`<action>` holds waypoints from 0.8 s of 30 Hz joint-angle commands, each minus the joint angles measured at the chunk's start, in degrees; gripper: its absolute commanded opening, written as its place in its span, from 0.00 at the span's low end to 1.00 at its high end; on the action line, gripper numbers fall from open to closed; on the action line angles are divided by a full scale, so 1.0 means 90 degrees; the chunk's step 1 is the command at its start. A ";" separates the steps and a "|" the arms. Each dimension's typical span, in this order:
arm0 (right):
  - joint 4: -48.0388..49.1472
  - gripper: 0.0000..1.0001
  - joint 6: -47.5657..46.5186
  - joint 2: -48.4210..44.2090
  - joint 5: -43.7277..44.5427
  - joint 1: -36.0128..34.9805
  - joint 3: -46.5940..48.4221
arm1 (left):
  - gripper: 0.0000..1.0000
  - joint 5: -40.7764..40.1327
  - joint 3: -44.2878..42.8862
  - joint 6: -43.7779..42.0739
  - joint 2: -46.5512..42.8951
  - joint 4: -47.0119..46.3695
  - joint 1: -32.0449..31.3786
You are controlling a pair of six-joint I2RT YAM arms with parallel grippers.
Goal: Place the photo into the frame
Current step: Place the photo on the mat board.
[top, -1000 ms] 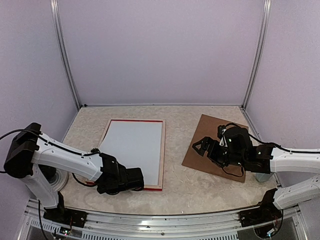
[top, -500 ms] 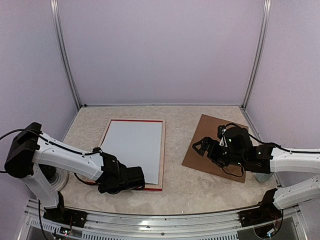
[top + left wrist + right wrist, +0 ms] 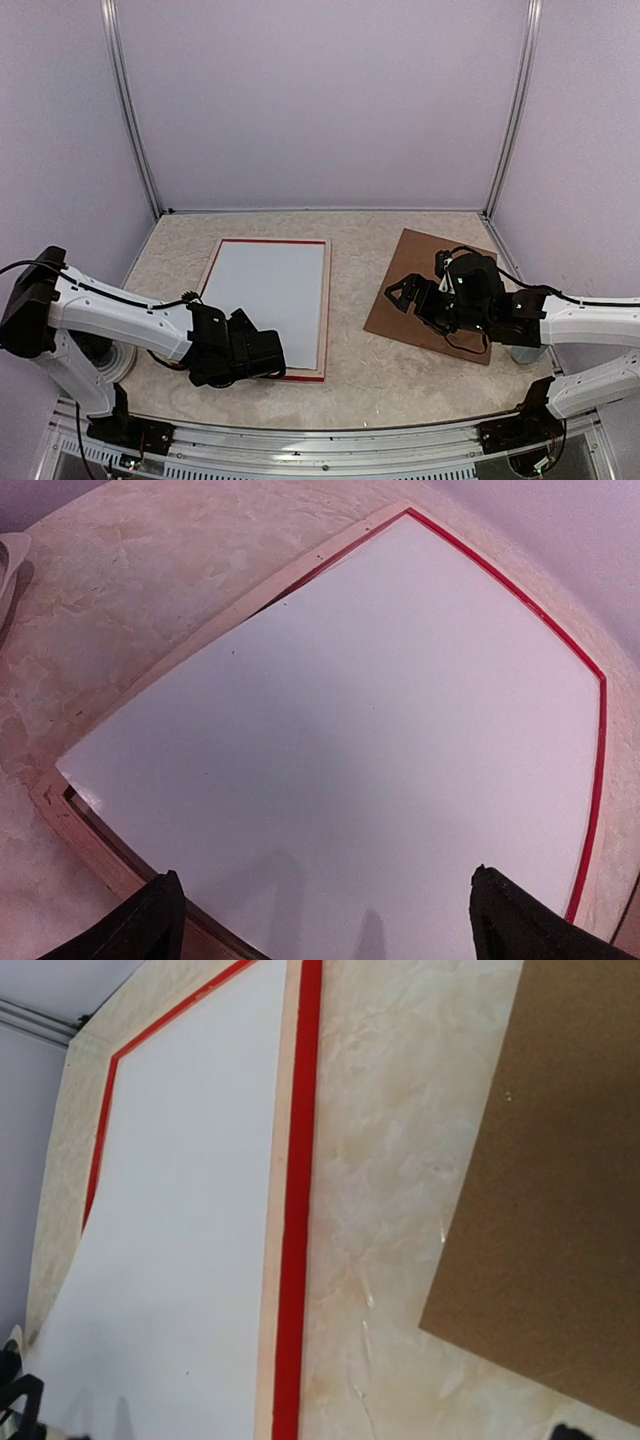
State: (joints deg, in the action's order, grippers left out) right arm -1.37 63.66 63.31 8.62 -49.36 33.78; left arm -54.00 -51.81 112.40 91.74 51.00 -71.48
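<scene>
The frame lies flat left of centre, pale wood with a thin red line showing. A white sheet fills it. No printed picture shows, so I cannot tell whether this is the photo's back. My left gripper hovers open over the frame's near edge. Its fingers are wide apart with nothing between them. My right gripper is open above the left part of the brown board. It holds nothing.
A white round object sits by the left arm's base. Lilac walls with metal posts close in the table on three sides. The brown board lies tilted at the right, partly under the right arm.
My left gripper has gone from shut to wide open at the frame's near edge and has drawn back slightly to the left. The right arm has not moved.
</scene>
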 commanded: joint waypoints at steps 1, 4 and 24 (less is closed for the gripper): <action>0.0083 0.99 -0.0054 -0.0018 0.0063 0.0036 -0.0060 | 0.99 0.0018 0.0125 -0.0055 -0.0334 0.0124 -0.0100; 0.0064 0.99 -0.0076 0.0004 0.0044 0.0038 -0.0016 | 0.99 0.0018 0.0179 -0.0060 -0.0487 0.0131 -0.0149; -0.0108 0.99 -0.0265 0.0215 -0.0119 0.0037 0.0218 | 0.99 0.1029 0.1486 -0.4849 -0.2425 -0.3548 0.2398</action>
State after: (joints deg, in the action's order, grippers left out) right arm -1.45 62.46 64.38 8.47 -49.36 34.02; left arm -51.46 -42.52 88.75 75.68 35.31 -57.45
